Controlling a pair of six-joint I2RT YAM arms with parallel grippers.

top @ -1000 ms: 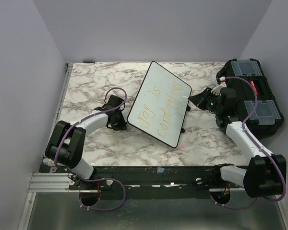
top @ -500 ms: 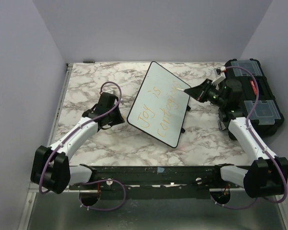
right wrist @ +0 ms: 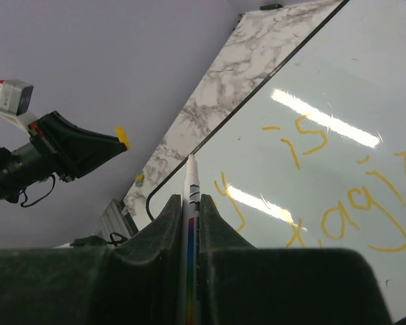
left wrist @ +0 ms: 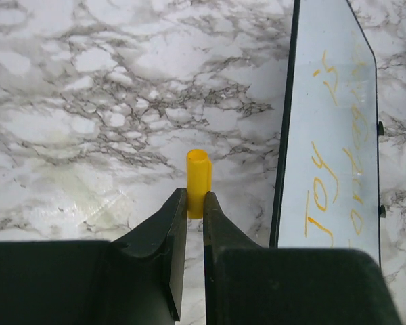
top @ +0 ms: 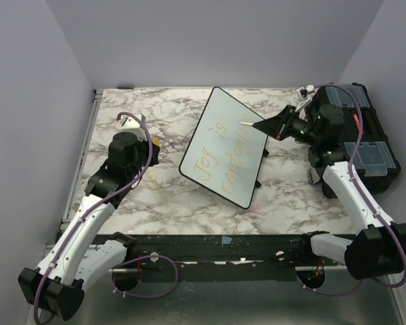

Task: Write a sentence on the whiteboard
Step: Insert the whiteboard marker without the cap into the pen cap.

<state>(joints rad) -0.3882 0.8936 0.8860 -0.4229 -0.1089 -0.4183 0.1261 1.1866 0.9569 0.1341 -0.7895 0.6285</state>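
Yellow for the cap (left wrist: 198,172), pinched by its lower end in the jaws of the left gripper (left wrist: 195,198) and standing up past the fingertips. Rising over bare marble at centre-left of the top view, well apart from the writing. Held aside, by the look of it, to be ready for closing the pen and to stay clear of the strokes.

Jaws of the right gripper (right wrist: 191,203) clamped on the white marker (right wrist: 191,179), with its tip aimed at the whiteboard (top: 220,108) near the board's right-hand edge, upper centre-right of the top view. Contact between tip and board: not to be told from any view.

Whiteboard lying slantwise at the middle of the counter (top: 142,112) on small black feet, one corner toward the back wall. Turned that way, probably, to bring the free end of the lines within reach of the writing arm.

Across it the sentence (top: 220,159) in thin yellow-orange: "Joy is" on one line, "contagio…" on the other. Last letters hidden under the marker in the top view, so no judging whether finished.

Black toolbox (top: 372,139) with clear lids at the right edge of the frame, just behind the right arm. Close enough, perhaps, to crowd that arm on a pull-back. Nothing between marker tip and board.
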